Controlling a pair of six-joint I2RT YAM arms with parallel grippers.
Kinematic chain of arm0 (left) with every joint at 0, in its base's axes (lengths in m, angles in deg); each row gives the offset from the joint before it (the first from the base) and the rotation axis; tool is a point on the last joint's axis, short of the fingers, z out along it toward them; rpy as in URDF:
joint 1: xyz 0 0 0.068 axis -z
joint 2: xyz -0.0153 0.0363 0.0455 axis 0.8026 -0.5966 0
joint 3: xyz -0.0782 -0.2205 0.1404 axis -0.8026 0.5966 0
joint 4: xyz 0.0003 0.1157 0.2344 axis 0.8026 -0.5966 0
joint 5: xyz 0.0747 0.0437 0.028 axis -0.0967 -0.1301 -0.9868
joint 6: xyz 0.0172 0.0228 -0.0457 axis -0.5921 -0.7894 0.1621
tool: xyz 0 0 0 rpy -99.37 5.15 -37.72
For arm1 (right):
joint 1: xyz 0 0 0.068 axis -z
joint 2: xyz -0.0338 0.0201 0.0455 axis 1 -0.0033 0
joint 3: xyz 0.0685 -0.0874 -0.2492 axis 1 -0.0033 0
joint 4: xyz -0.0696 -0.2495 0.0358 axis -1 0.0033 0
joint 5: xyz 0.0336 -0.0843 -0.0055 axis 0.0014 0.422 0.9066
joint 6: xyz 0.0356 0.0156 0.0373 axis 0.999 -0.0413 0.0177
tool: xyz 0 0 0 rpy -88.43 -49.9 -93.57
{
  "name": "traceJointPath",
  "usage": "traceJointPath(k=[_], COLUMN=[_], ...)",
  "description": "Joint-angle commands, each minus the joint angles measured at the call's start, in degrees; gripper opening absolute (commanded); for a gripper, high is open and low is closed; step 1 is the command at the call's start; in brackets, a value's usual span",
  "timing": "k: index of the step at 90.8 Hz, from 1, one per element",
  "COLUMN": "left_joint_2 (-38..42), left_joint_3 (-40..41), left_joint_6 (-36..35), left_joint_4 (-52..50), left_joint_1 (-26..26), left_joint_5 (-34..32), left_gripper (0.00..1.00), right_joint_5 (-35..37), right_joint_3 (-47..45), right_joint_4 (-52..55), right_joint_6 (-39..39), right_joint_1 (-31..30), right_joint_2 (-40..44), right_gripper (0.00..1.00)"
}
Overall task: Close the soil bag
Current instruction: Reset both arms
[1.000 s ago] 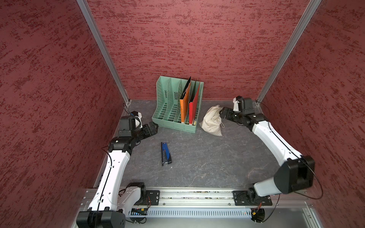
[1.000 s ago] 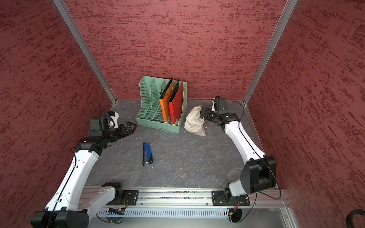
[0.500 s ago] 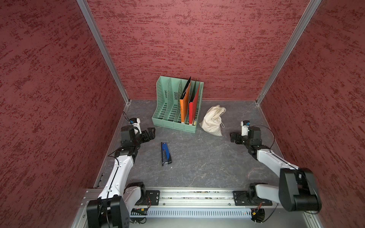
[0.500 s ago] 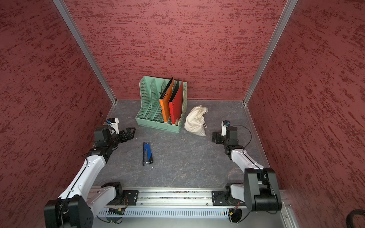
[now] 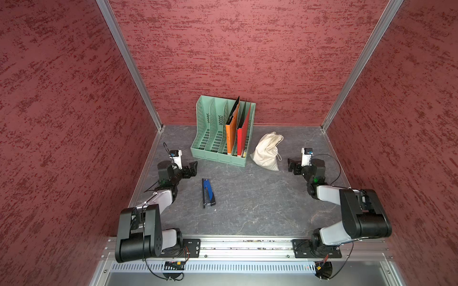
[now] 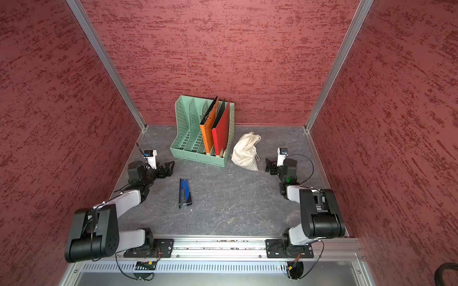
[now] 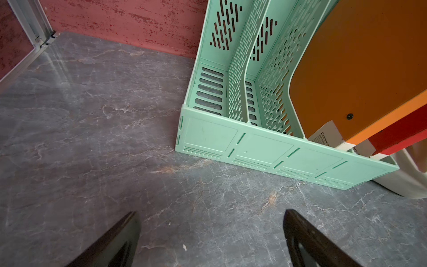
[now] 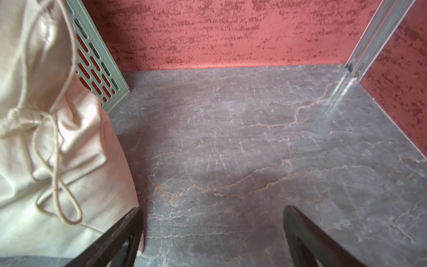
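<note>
Your soil bag [image 5: 266, 153] lies near the table's back edge, beside the green file rack [image 5: 218, 157]. Left gripper [image 5: 192, 168] and right gripper [image 5: 292, 166] gape empty; tug one cord [image 8: 56, 161] unbraced and the sack may just slide.

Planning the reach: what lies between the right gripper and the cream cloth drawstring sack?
Only bare grey tabletop separates right gripper and sack, in both top views.

Mint rack [image 5: 215, 156] holds two folders [image 5: 231, 133]; blue stapler [image 5: 207, 194] apart.
</note>
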Motion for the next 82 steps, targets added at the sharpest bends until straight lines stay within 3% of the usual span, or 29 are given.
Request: traceJointPath(k=[1, 11, 27, 34, 40, 53, 67, 82], left_joint_2=[-3.92, -8.3, -7.04, -7.32, -11.02, -10.42, -10.47, -10.61], left_joint_3=[0.64, -0.36, 2.42, 6.07, 9.94, 3.29, 3.1, 3.2], left_joint_6=[-1.71, -3.12, -5.52, -5.88, -6.29, -3.21, -2.8, -2.82], left_joint_4=[13.57, 15.67, 18.54, 24.87, 36.84, 23.28, 22.62, 23.0], left_joint_1=[-0.1, 1.02, 4.53, 5.69, 6.18, 4.58, 6.07, 6.17], left_joint_5=[2.36, 2.93, -3.02, -6.02, -6.23, -9.79, -15.04, -15.18], left_gripper=[1.0, 1.0, 1.0, 1.0, 1.0, 1.0, 1.0, 1.0], right_joint_5=[0.52, 0.59, 1.72, 1.99, 2.0, 2.12, 2.51, 2.62], right_joint_3=[-0.34, -0.85, -2.63, -2.85, -2.88, -2.75, -3.58, -4.04], right_joint_4=[-3.67, -4.67, -8.12, -8.67, -8.63, -8.67, -10.79, -11.81], right_joint_6=[-0.82, -0.76, -0.39, -0.3, -0.34, -0.35, -0.21, -0.27], right_joint_1=[0.42, 0.35, 0.36, 0.35, 0.37, 0.36, 0.35, 0.35], right_joint_2=[-0.11, -0.21, -0.76, -1.05, -1.12, -1.14, -1.94, -2.13], right_gripper=[0.98, 0.98, 0.98, 0.98, 0.98, 0.98, 0.98, 0.99])
